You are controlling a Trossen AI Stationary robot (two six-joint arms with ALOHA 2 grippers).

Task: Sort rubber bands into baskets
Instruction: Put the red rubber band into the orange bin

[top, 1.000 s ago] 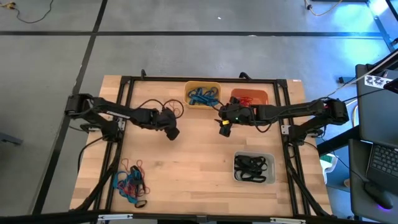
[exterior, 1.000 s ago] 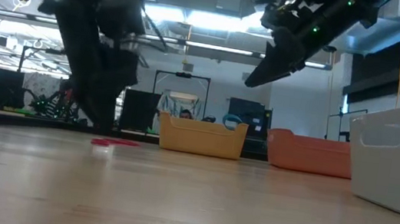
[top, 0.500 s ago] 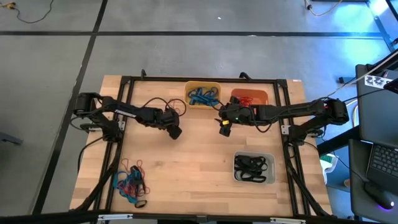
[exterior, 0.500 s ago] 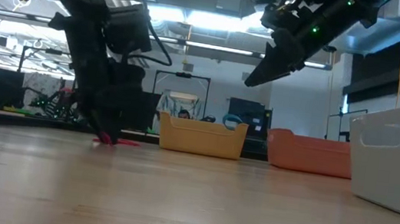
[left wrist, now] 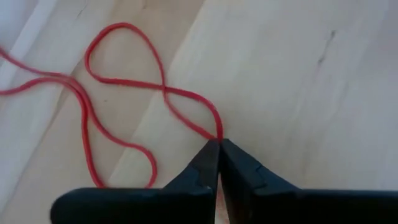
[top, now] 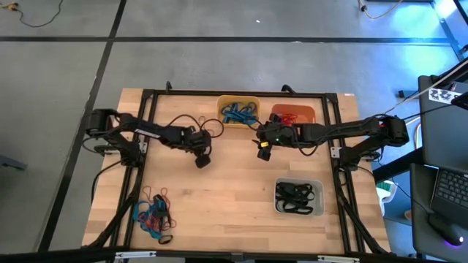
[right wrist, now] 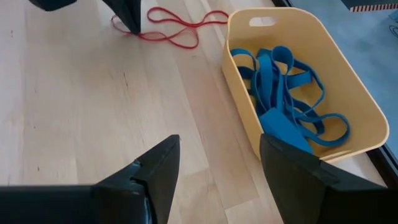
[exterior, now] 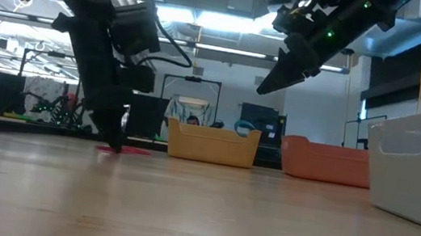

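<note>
A red rubber band (left wrist: 118, 87) lies in a slack, twisted loop on the wooden table, left of the yellow basket (right wrist: 244, 106). My left gripper (left wrist: 217, 146) stands on the table at the band's near end, shut on it; the low view shows the left gripper (exterior: 117, 146) meeting the wood at the flat red band (exterior: 138, 151). My right gripper (top: 263, 152) hangs open above the table's middle, in front of the yellow basket and the orange basket (top: 313, 111), and holds nothing. My left gripper pinches one strand of the red band (left wrist: 208, 132) between the free ends of its two fingers. The fingers come steeply from above, tips down at the table. The rest of the band lies slack and flat on the wood.
The yellow basket holds blue bands (right wrist: 280, 87) and the orange one red bands. A pale grey basket (top: 278, 197) with black bands stands near right. A mixed pile of bands (top: 153, 215) lies near left. A black frame (top: 146, 102) borders the table.
My left gripper has sunk to the table at the red band, rolled about its own axis and shut its fingers on a strand. The band lies where it was. My right gripper has kept still.
</note>
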